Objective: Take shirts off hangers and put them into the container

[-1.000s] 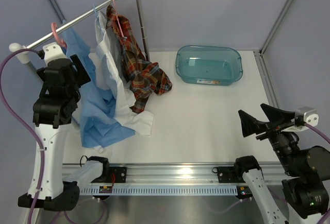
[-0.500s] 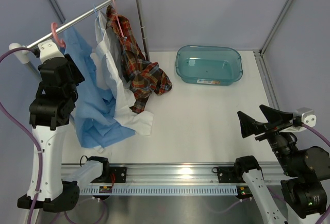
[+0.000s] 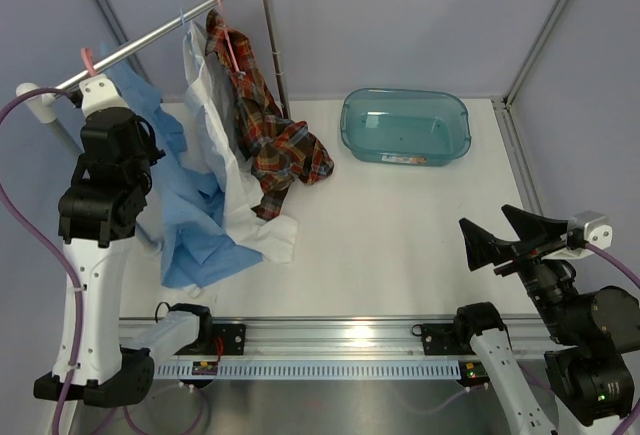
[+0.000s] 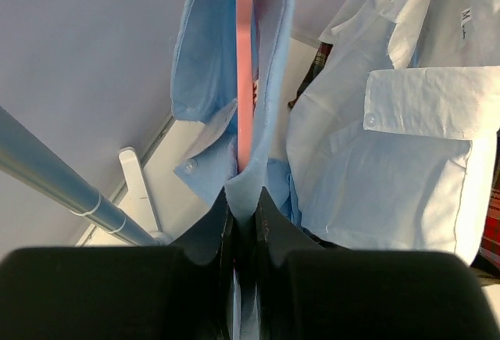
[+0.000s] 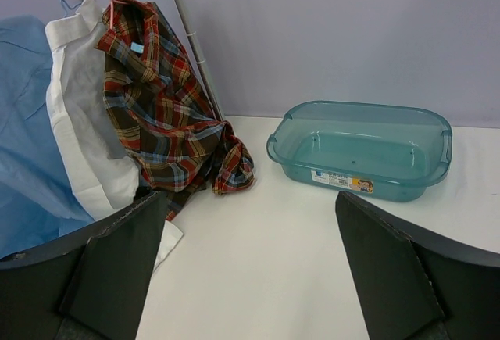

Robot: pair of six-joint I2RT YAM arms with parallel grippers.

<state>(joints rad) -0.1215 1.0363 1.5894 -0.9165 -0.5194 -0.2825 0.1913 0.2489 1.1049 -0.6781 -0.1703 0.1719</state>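
Fingers of the left arm (image 4: 275, 237) are pressed together on a fold of the light blue shirt (image 4: 209, 82), pinching the cloth just under the pink hanger (image 4: 244, 59), which runs straight up from between them inside the collar. That shirt is on its hanger, on the silver rail (image 3: 170, 33) above the fingers, with its lower part pooled on the surface (image 3: 400, 245). To the right of these fingers hangs the white shirt (image 4: 406, 168), and beyond it the plaid flannel shirt (image 5: 160, 98), both also on hangers at the rail.

Farther right sits the teal container (image 5: 367, 108), well apart from the left fingers and ahead of the fingers of the right arm (image 5: 117, 262). No shirt can be seen in it. The right fingers are spread wide and hold nothing, hovering over bare surface.

By this reading the task is at its very start: the first shirt is gripped but not freed, and all three remain to be unhung and carried over.
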